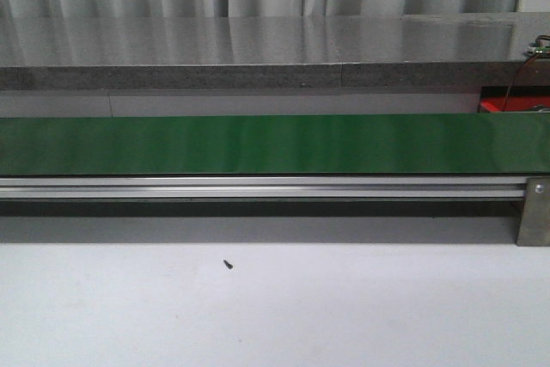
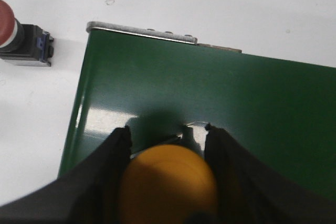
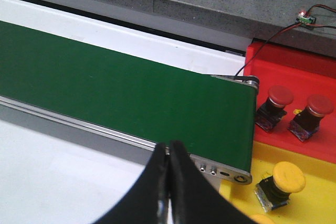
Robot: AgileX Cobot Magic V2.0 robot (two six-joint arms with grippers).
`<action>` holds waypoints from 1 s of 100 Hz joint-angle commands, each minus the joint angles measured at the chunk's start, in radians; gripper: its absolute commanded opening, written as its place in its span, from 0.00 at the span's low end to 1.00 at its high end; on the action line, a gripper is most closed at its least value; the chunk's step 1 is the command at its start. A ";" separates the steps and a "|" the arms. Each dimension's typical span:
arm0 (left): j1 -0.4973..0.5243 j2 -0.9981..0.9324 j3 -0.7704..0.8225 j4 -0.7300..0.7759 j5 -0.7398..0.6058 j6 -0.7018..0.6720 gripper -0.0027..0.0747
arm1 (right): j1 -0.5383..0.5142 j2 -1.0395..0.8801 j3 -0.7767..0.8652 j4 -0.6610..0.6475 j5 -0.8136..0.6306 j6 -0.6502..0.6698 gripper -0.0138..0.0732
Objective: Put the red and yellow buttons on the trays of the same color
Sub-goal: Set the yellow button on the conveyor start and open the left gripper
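Left gripper [image 2: 167, 140]: jaws closed on yellow button [image 2: 168, 184], black fingers [image 2: 113, 166] either side of its cap; held over end of green conveyor belt [image 2: 210, 98].
Right gripper [image 3: 169, 156]: jaws pressed together, nothing betw. them; hangs at near rail of belt, above white table [image 3: 47, 171].
Red button (loose) [image 2: 21, 36]: on its side on table, just beside belt end, left wrist view; red cap, dark body w/ blue base.
Red tray [image 3: 299, 77]: past far end of belt; 2 red buttons in it [image 3: 273, 106], [image 3: 311, 115], side by side, apart.
Yellow tray [image 3: 315, 163]: adjoins red tray; at least 2 yellow buttons in it, 1 lying tilted near belt end.
Belt, front view [image 1: 275, 143]: bare green surface, alu. rail below.
Small dark speck [image 1: 229, 264]: on table in front of rail; cannot tell what.
Grey ledge [image 1: 258, 53]: behind belt.
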 commanded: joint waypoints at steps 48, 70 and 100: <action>0.021 -0.142 -0.115 -0.006 -0.043 0.015 0.72 | 0.003 0.000 -0.025 0.029 -0.067 -0.005 0.02; 0.149 -0.131 -0.144 0.018 -0.081 0.015 0.72 | 0.003 0.000 -0.025 0.029 -0.067 -0.005 0.02; 0.347 -0.059 -0.146 0.027 -0.189 0.015 0.72 | 0.003 0.000 -0.025 0.029 -0.067 -0.005 0.02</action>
